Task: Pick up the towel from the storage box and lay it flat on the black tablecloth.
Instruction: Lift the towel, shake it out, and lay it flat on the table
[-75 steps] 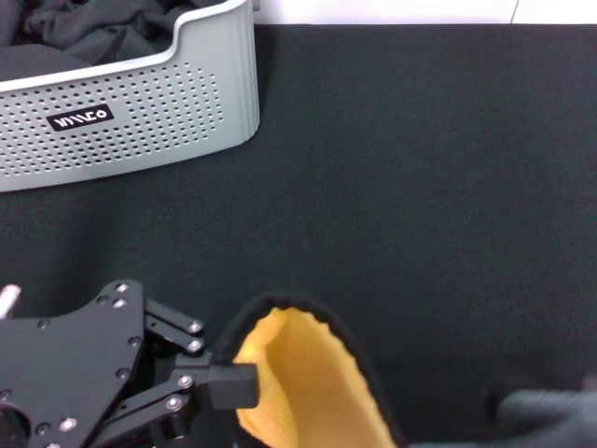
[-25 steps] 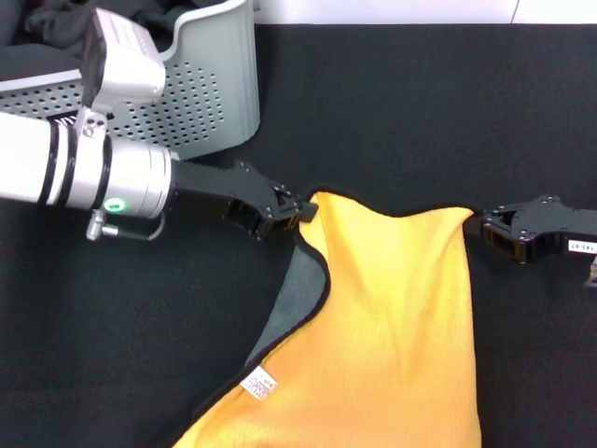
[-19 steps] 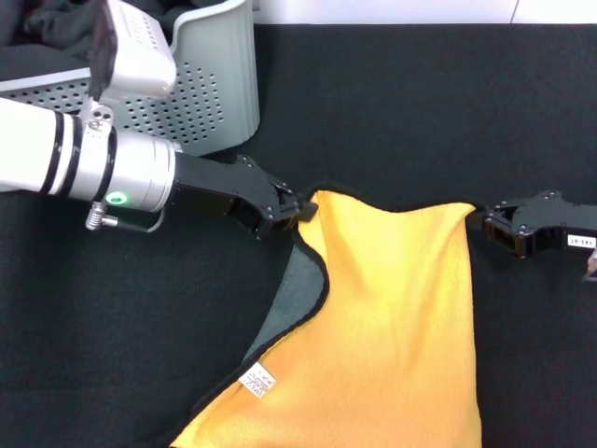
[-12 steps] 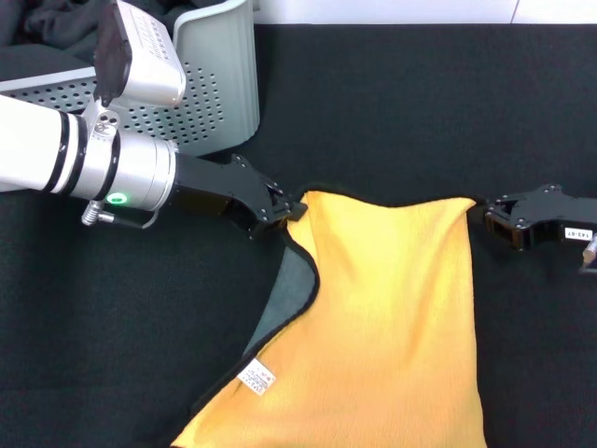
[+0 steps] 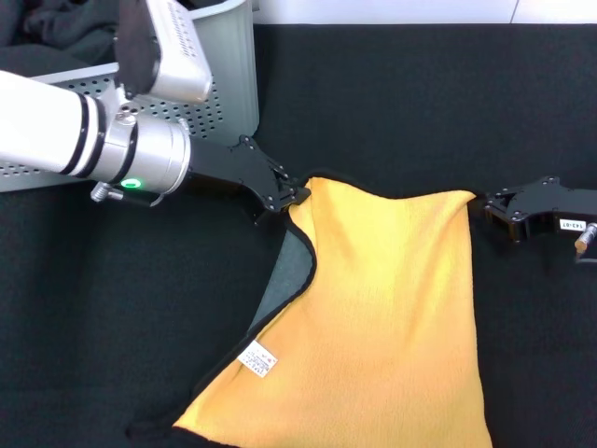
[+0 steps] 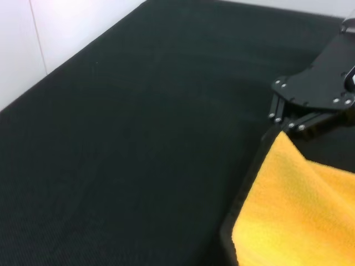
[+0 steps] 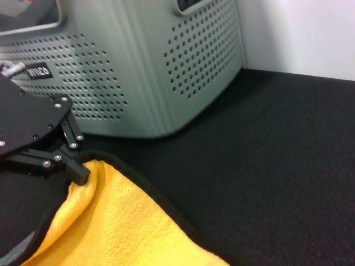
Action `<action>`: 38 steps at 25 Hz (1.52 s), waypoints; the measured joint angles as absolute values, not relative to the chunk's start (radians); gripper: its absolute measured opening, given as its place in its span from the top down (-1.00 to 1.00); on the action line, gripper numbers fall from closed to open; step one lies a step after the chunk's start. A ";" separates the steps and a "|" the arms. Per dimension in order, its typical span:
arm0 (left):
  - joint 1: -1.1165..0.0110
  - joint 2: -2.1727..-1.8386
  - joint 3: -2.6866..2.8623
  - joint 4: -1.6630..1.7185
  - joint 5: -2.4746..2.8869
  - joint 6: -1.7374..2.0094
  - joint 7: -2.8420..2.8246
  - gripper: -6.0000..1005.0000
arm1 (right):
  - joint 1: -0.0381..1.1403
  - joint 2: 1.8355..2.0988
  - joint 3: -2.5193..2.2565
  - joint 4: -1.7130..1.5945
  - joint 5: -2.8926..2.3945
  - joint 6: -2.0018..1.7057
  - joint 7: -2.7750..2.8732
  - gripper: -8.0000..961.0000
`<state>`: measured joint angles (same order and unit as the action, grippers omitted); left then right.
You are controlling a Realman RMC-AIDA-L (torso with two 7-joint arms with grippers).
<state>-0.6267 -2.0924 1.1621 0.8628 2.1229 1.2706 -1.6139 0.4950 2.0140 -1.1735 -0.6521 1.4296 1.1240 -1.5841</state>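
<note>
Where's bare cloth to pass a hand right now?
Free: black tablecloth beyond the towel, between storage box and right edge; also nearer left corner. Crowded: left gripper and right gripper at the towel's far corners.

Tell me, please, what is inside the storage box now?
Inside the storage box only some dark grey-black cloth shows at its back. The left arm and the box's front wall cover the rest.

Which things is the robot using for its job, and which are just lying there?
For the job:
- towel
- storage box
- black tablecloth
- left gripper, at one towel corner
- right gripper, at the other

Just lying there:
- dark cloth in the box
</note>
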 joint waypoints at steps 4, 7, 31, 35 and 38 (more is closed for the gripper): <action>-0.602 -2.092 1.236 0.915 2.139 1.209 -1.617 0.94 | 0.503 2.014 -1.178 -0.648 1.425 1.104 -1.583 0.87; -0.578 -2.094 1.291 0.979 2.161 1.167 -1.624 0.94 | 0.506 2.014 -1.178 -0.647 1.422 1.099 -1.582 0.86; -0.539 -2.098 1.484 1.050 2.264 0.894 -1.611 0.93 | 0.511 2.014 -1.175 -0.644 1.417 1.044 -1.581 0.86; -0.535 -2.097 1.485 1.054 2.264 0.890 -1.603 0.93 | 0.516 2.014 -1.173 -0.644 1.417 1.042 -1.581 0.86; -0.532 -2.097 1.485 1.054 2.264 0.881 -1.603 0.93 | 0.522 2.014 -1.174 -0.644 1.417 1.038 -1.581 0.86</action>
